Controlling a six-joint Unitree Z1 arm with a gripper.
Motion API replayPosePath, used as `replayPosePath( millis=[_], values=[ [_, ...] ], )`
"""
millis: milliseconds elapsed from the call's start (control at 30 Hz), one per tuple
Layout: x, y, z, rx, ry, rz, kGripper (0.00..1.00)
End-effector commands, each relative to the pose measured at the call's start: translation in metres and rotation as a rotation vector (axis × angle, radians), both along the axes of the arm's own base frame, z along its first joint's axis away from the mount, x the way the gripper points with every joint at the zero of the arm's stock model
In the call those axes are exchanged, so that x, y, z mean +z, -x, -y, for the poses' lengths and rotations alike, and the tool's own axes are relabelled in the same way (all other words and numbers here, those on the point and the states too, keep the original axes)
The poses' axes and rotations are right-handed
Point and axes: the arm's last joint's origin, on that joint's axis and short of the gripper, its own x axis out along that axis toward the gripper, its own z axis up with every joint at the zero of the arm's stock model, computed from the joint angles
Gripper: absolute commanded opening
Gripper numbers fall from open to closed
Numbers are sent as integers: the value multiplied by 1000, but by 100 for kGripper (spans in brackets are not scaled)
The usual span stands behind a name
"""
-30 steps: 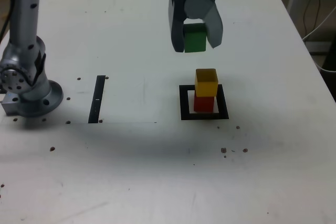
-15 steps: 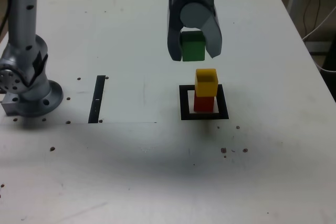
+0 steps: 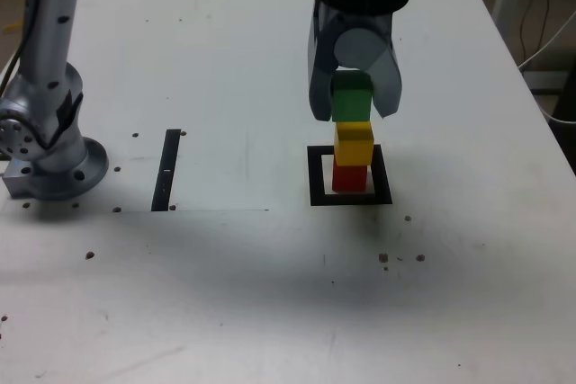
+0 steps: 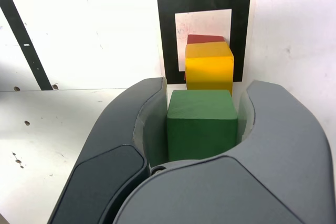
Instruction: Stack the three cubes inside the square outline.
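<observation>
White, speck-dotted tabletop (image 3: 225, 294), grey arm base (image 3: 49, 155) at the exterior view's left, then narrow black strip (image 3: 166, 169). Further right, square outline (image 3: 315, 177) holding red cube (image 3: 350, 177) with yellow cube (image 3: 354, 142) on top. Directly above, pointing down, gripper (image 3: 353, 105) pinching green cube (image 3: 351, 99), poised on or just over the yellow one; contact unclear.

There are no words, numbers or brand names to read here. The tabletop (image 3: 225, 294), the blocks and the robot arm (image 3: 49, 60) all have no writing on them.
</observation>
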Motion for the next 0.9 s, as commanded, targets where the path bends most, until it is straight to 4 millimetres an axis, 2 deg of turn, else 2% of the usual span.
replayPosePath(
  millis=[0,333,867],
  values=[
    [-3,-2,0,1,-5,-7,22],
    [-16,-11,-1,8,-12,-35,22],
    [-19,-11,-9,21,-11,-50,25]
  ],
)
